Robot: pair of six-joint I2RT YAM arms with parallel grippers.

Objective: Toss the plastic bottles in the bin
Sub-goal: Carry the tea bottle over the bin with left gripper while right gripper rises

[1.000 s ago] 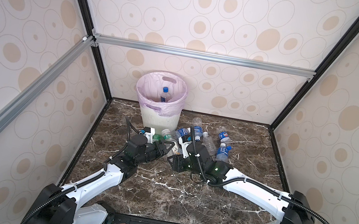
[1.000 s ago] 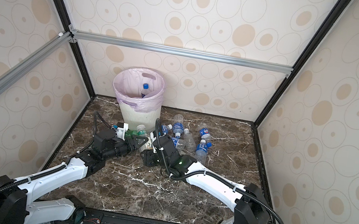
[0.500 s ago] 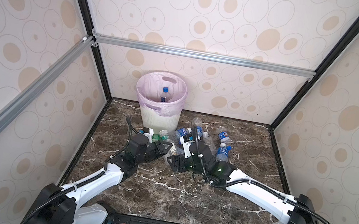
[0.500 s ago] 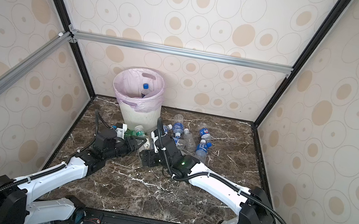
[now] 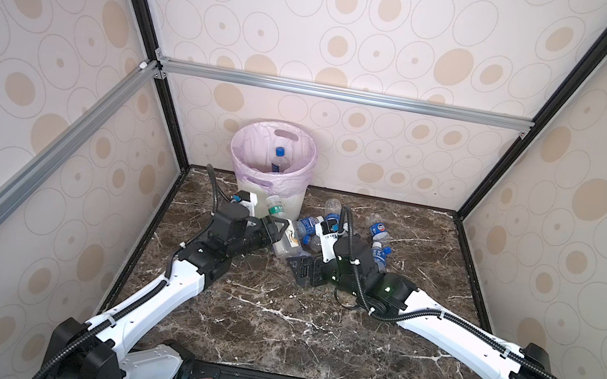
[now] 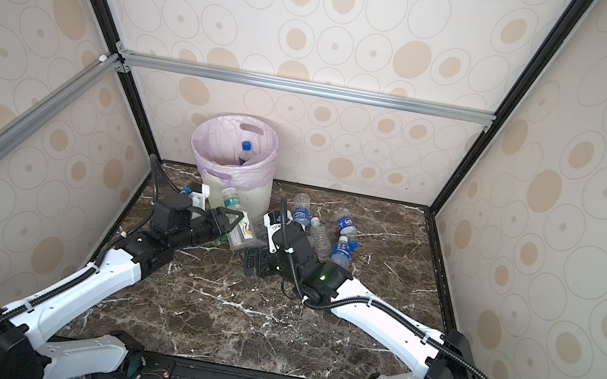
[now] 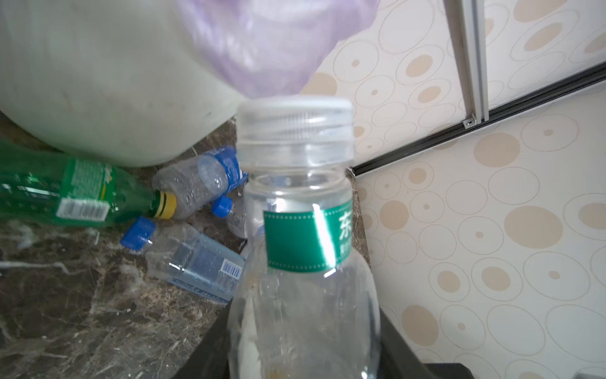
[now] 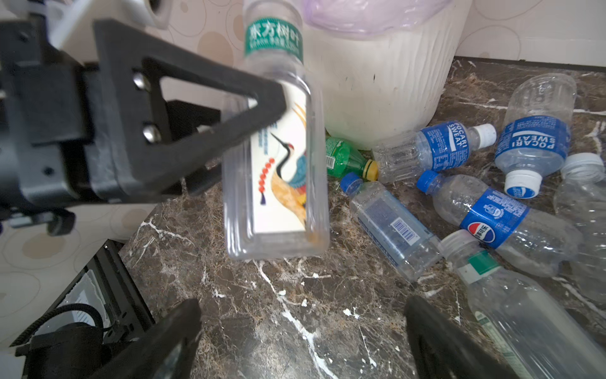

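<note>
My left gripper (image 5: 278, 232) (image 6: 229, 224) is shut on a clear plastic bottle (image 5: 286, 240) (image 6: 240, 232) (image 7: 305, 262) (image 8: 278, 183) with a white cap, green neck band and crane label. It holds the bottle tilted above the floor, just in front of the bin (image 5: 294, 202) (image 6: 258, 200) (image 7: 114, 82) (image 8: 387, 82). High above the marble, just in front of that bottle's base, my right gripper (image 5: 300, 271) (image 6: 253, 262) (image 8: 305, 328) is open wide and empty. A blue-capped bottle (image 5: 279, 152) (image 6: 246, 146) stands inside the bin.
Several loose bottles lie on the floor to the right of the bin: two Pocari Sweat bottles (image 8: 439, 144) (image 8: 534, 144), a Pepsi bottle (image 8: 498, 223), a green bottle (image 8: 347, 157) (image 7: 82, 193), a clear blue-capped bottle (image 8: 393, 226) and a green-banded bottle (image 8: 524, 315). Walls close in on three sides.
My right gripper's jaws have spread wide apart. The left gripper has kept its grip on the crane-label bottle and has lifted it a little higher.
</note>
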